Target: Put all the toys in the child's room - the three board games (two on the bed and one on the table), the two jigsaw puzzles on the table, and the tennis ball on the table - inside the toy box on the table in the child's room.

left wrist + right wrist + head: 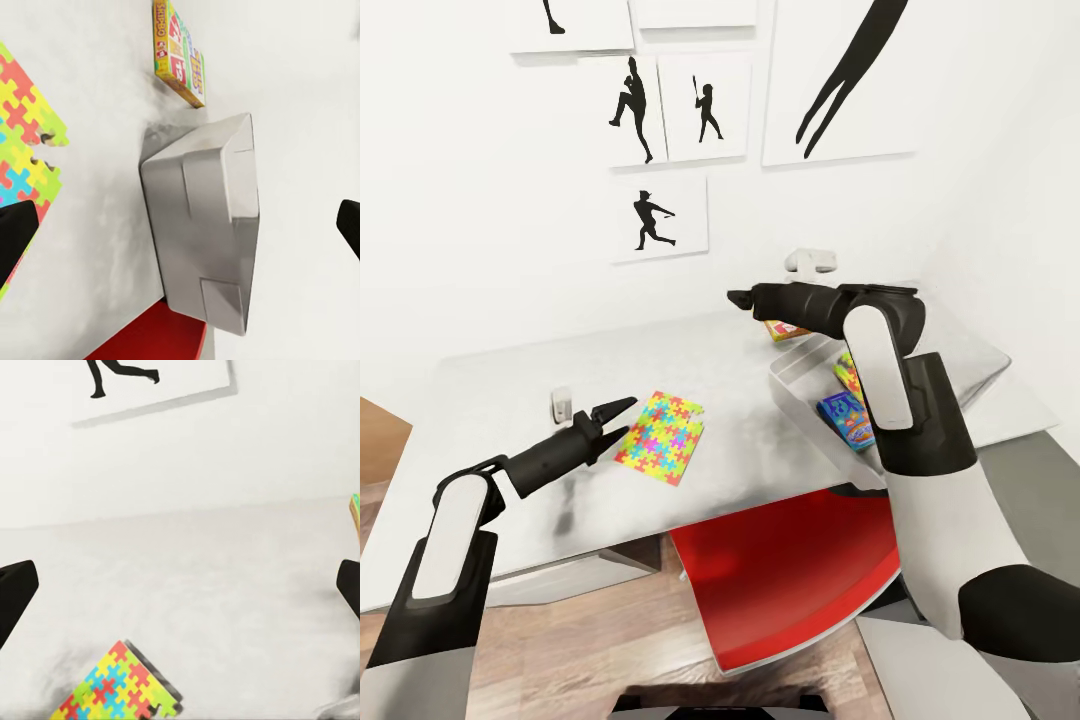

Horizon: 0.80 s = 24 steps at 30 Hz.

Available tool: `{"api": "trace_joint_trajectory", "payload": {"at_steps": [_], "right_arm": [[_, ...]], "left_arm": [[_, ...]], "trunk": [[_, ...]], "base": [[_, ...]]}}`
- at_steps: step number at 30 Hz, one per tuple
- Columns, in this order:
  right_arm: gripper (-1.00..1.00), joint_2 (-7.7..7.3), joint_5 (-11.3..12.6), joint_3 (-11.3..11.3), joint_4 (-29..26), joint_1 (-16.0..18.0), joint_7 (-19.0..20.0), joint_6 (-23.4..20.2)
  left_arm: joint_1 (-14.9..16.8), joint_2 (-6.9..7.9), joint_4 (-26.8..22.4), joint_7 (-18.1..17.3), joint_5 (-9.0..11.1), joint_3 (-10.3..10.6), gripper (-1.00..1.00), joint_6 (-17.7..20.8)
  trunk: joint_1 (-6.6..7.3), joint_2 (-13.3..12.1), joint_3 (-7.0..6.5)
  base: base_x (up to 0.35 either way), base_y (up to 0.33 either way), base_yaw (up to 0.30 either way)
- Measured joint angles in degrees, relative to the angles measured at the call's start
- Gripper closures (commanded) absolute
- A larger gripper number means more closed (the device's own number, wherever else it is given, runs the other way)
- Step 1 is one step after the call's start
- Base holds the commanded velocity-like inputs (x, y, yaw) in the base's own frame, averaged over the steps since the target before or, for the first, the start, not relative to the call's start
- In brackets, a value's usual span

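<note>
Jigsaw puzzle (660, 437), a flat sheet of yellow, green, blue, red and orange pieces, lies mid-surface (510, 400), bare grey top all around it. Just beside it hovers the left gripper (615, 416), jaws wide open and empty. Toy box (800, 385), thin-walled and grey, sits near the surface's right front edge with colourful boxes inside; a board game (785, 330) lies behind it. Above, the right gripper (738, 298) points left; its jaws are wide open.
</note>
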State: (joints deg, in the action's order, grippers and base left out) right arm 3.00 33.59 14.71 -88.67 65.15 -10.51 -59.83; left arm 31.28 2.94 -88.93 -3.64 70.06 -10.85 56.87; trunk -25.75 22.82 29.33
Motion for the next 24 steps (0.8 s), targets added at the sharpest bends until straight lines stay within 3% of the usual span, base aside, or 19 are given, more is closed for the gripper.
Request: {"api": "trace_joint_trajectory", "payload": {"at_steps": [10, 24], "right_arm": [[-1.00, 1.16, 0.1, 0.6, 1.8, -2.1, -2.3, 0.0], [-1.00, 1.04, 0.1, 0.5, 2.5, -4.3, -2.9, 0.0]], "left_arm": [[-0.2, 0.11, 0.1, 0.0, 0.1, -0.9, -1.00, 0.1], [-0.3, 0.13, 0.0, -0.1, 0.2, -1.2, -1.00, 0.1]], "trunk": [[0.00, 0.0, 0.00], [-0.01, 0.0, 0.00]], "base": [[-0.004, 0.003, 0.000], [-0.063, 0.055, 0.000]]}}
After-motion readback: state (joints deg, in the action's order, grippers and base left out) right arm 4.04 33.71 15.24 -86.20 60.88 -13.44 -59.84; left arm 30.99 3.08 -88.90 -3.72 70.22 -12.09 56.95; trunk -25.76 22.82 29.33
